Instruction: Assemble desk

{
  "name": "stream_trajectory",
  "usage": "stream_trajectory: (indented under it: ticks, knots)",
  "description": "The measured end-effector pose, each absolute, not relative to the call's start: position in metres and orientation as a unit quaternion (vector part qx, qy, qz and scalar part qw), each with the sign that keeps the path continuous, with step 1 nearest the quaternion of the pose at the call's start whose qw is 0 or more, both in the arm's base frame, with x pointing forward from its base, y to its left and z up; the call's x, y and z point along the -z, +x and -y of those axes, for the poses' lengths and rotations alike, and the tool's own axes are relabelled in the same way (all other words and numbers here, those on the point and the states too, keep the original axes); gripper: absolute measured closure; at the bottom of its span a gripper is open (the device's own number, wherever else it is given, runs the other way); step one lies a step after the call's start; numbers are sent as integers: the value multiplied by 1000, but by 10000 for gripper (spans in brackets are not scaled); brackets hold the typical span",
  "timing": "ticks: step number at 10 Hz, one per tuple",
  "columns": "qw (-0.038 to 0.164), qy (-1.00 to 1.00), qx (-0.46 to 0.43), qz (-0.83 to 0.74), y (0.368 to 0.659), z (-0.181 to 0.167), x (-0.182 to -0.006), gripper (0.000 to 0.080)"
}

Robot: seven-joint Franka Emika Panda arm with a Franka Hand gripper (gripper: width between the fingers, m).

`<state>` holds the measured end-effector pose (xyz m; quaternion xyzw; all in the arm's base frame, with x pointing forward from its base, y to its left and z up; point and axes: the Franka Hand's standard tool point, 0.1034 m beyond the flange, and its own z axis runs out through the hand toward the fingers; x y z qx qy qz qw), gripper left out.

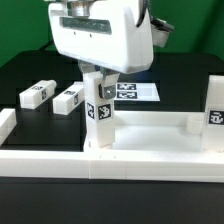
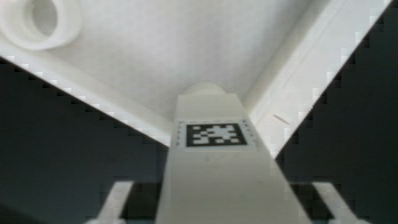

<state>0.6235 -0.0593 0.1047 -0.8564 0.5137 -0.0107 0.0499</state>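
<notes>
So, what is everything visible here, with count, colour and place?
tabletop: one, white, below the pincer
lying leg blocks: two, white, flat on the table at the exterior view's left
standing leg block: one, white, upright at the exterior view's right
held leg block: one, white, upright in the pincer
marker board: one, white, behind the pincer
table: one, black
pincer: one, white, shut on the held leg block

From where I stand, the arm [image 1: 100, 32] comes down from above, its bulky white end held level and the gripper [image 1: 99, 84] pointing straight down. Its 2 fingers [image 2: 119, 203] stand parallel and partway closed, 1 on each side of an upright leg block [image 1: 101, 118], clamping its flanks.
</notes>
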Motion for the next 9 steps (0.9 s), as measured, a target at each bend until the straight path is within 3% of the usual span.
stream_trajectory:
  ticks: [5,6,7,8,9]
  knots:
    - [57,-747,0,-662,625,57,-104,511]
    - [57,-757,1,-651,625,57,-104,417]
    - [56,-768,1,-638,625,57,-104,231]
    - [55,-783,1,-620,624,57,-104,174]
    - [53,-803,3,-593,625,57,-104,174]
